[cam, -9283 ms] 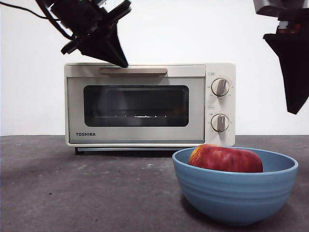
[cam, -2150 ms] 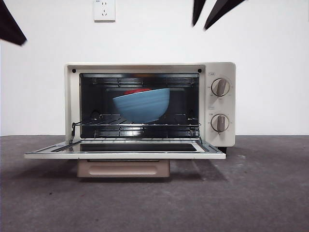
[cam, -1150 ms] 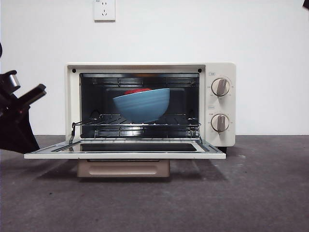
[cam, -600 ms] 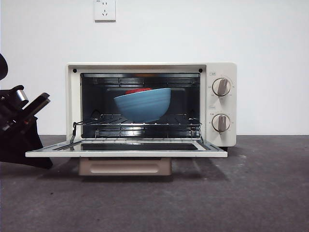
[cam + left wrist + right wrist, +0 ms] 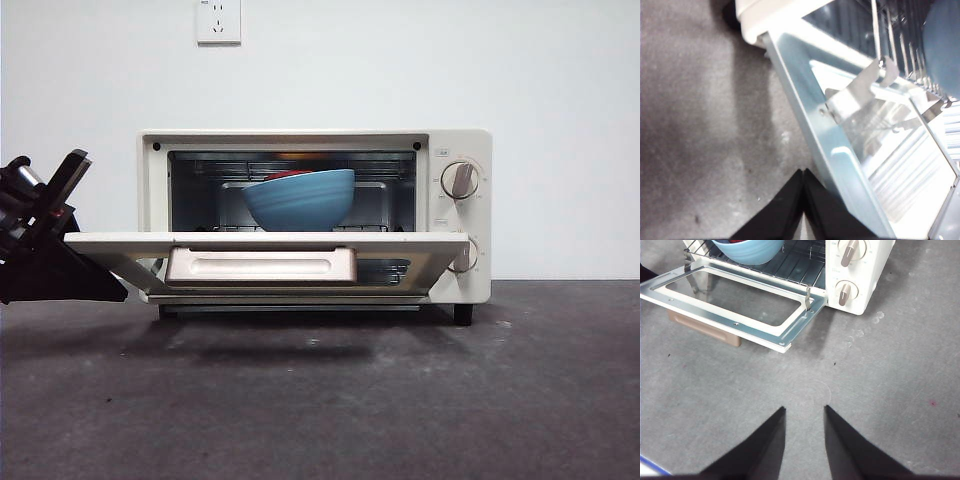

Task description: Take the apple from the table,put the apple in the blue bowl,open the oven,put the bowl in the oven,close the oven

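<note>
The cream oven [image 5: 455, 215] stands at the back of the table [image 5: 320, 400] with its door [image 5: 100, 245] swung about halfway up. The beige handle [image 5: 260, 265] faces me. On the rack inside sits the blue bowl [image 5: 300, 200]; only a red sliver of the apple [image 5: 290, 174] shows above its rim. My left gripper [image 5: 105, 288] is shut, its tips against the underside of the door's left edge; the left wrist view shows the left gripper [image 5: 802, 172] beside the door's metal frame [image 5: 840, 155]. My right gripper [image 5: 804, 410] hangs nearly closed above bare table, in front of the oven.
Two round knobs [image 5: 460, 180] sit on the oven's right panel. A wall socket [image 5: 218, 20] is high on the white wall. The right wrist view shows the bowl [image 5: 747, 250] on the wire rack [image 5: 795, 265].
The oven door has risen from lying flat to about half shut. My left gripper came in low from the left and lifted under the door's left edge.
</note>
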